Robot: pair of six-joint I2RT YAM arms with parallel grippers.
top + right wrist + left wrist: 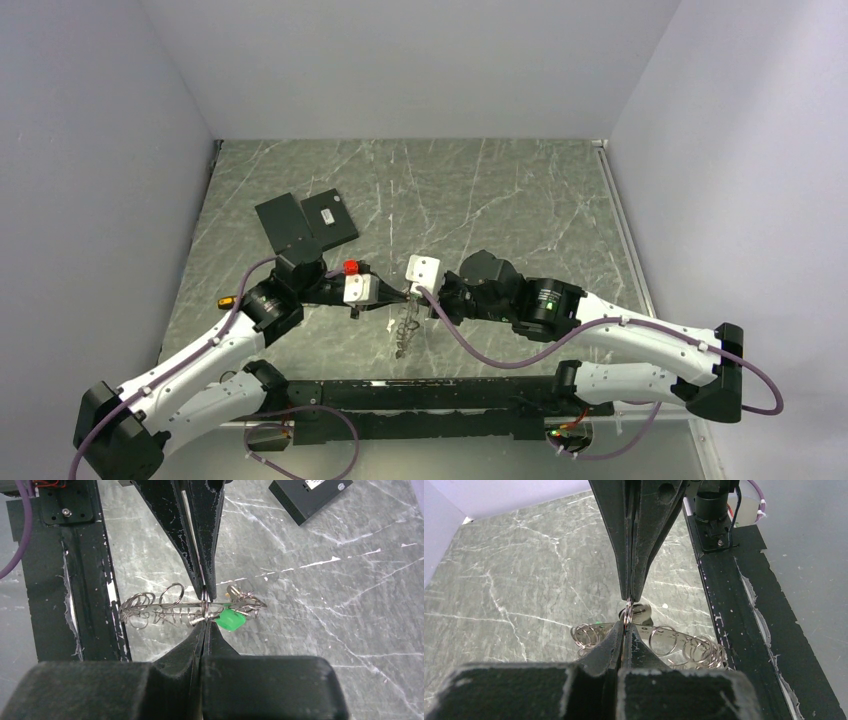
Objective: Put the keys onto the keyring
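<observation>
Where they meet, left hand (pixel 625 628) and right hand (pixel 204 626) both clamp the keyring (pixel 205 600). Its tag (pixel 230 620) hangs beside; chain (pixel 404 330) droops.

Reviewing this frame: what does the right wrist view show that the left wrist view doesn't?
Only the right wrist view: the green tag beside the pinched ring, and a black plate farther out on the table. Only the left wrist view: a black cylindrical part standing on the rail. Both: the left hand and right hand shut tip to tip on the keyring, its wire loops spread beside them above the marble table.
</observation>
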